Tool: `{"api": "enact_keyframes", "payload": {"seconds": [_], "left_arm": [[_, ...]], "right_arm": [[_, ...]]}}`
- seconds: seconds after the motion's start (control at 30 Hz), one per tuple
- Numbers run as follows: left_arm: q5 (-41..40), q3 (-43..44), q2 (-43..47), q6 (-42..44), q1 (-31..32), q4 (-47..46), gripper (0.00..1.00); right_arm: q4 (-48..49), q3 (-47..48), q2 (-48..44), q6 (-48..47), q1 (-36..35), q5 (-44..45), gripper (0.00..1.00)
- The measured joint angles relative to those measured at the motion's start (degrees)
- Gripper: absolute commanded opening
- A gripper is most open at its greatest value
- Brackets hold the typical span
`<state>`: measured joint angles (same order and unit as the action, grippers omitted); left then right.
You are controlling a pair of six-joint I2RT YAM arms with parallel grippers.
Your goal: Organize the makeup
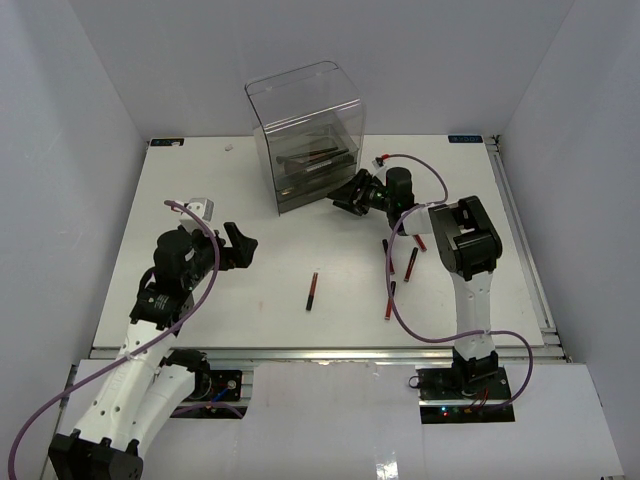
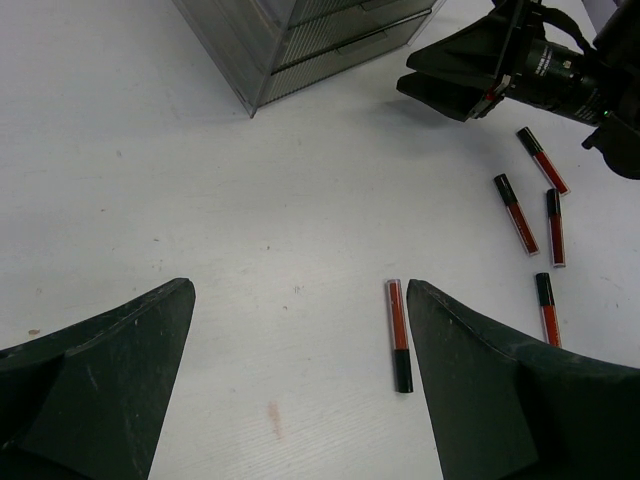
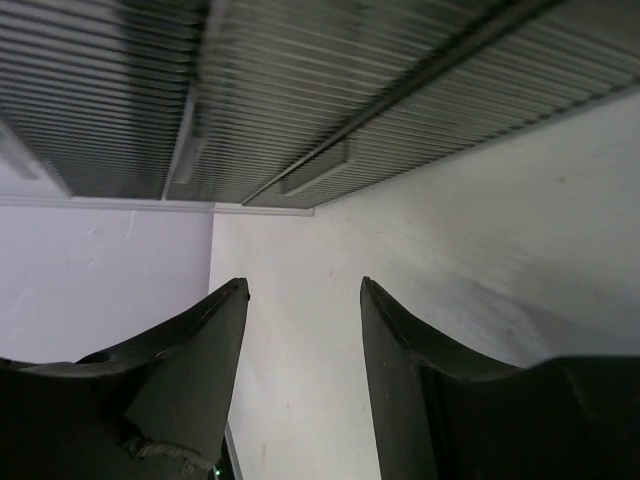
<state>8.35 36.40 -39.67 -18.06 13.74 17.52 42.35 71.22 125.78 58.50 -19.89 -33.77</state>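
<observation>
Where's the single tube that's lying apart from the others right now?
In the top view the lone tube lies on the table, near its middle, between the left arm and the four other tubes beside the right arm.

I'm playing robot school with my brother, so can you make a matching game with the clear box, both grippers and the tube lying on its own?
1 clear drawer box
2 left gripper
3 right gripper
4 lone tube

A lying flat in the middle of the table
B wide open, over the left part
C close up to the box's front
D standing at the back

Pairs: 1-D, 2-B, 3-C, 4-A
</observation>
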Motion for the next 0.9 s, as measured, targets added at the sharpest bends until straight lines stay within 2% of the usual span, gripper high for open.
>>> {"api": "enact_keyframes", "payload": {"seconds": [0.43,0.6,0.9], "left_arm": [[-1.0,0.0,-1.0,0.0,0.0,0.0,0.98],[-1.2,0.0,-1.3,0.0,0.0,0.0,0.98],[-1.5,0.0,-1.3,0.0,0.0,0.0,0.98]], "right_arm": [[4.4,8.4,8.9,6.4,0.0,1.7,0.54],[5.7,11.6,11.1,8.4,-0.1,2.1,0.48],[6.3,12.6,13.4,10.8,-0.1,1.7,0.22]]}}
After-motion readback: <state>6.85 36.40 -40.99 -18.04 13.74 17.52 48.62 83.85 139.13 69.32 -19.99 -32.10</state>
